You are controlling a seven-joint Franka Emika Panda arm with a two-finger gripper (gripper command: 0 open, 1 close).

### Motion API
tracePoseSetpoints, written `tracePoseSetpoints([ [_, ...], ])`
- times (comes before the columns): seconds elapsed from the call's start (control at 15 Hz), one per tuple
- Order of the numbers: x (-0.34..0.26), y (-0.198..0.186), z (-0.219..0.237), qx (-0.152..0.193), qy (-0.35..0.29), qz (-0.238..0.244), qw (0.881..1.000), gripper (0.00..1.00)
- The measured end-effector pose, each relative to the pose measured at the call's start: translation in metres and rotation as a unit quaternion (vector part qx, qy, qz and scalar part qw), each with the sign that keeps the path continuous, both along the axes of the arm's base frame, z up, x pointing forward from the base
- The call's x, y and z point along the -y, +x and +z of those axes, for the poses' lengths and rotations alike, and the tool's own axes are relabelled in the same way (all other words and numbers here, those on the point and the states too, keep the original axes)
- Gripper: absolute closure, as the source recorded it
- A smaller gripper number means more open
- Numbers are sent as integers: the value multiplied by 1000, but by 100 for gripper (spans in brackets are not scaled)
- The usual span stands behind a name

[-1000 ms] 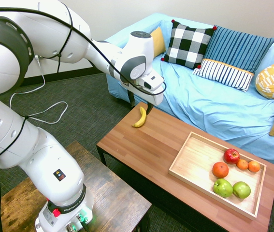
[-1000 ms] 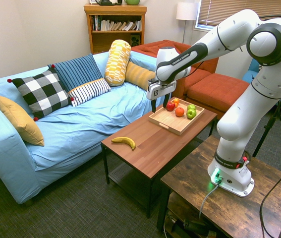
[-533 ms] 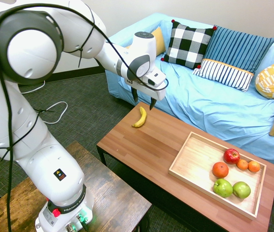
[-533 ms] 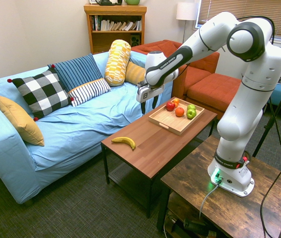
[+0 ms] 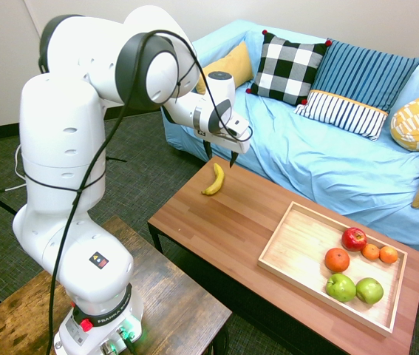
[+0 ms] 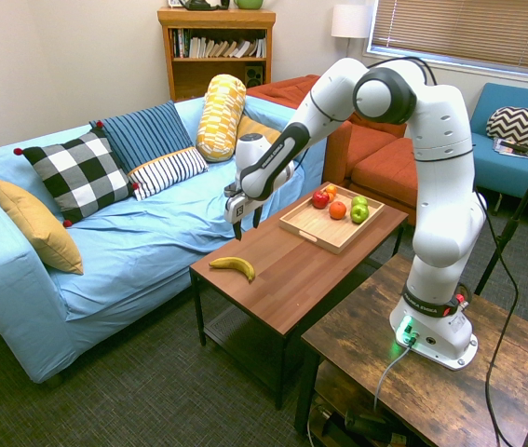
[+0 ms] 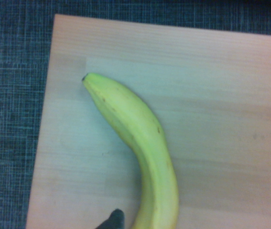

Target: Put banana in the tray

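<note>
Barely begun: banana (image 5: 213,180) lies ungrasped on the surface (image 5: 224,229), fingers (image 5: 233,160) spread above it, tray (image 5: 298,255) well apart; grasp and carry remain.

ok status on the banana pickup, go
Gripper open, above banana. Banana flat on table, untouched. Tray holds other fruit, with bare space. Nothing in the way.

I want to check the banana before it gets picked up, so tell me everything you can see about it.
The banana is a single small one, yellow with a slight green tinge and a few tiny brown specks. It is gently curved, with a dark tip at one end, as the wrist view shows. It lies flat on the reddish-brown table, near the corner farthest from the tray, close to the table's sofa-side edge. Only the tabletop touches it. The open gripper hangs just above it, not in contact.
</note>
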State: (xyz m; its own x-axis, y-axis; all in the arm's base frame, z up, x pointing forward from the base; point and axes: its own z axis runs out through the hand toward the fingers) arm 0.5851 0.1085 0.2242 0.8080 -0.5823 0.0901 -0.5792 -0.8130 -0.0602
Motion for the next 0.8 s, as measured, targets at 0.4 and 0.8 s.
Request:
tracePoseSetpoints([
  [0.4, -23, 37, -61, -6, 3, 39, 999, 0],
  [0.8, -43, 52, -109, -27, 18, 68, 997, 0],
])
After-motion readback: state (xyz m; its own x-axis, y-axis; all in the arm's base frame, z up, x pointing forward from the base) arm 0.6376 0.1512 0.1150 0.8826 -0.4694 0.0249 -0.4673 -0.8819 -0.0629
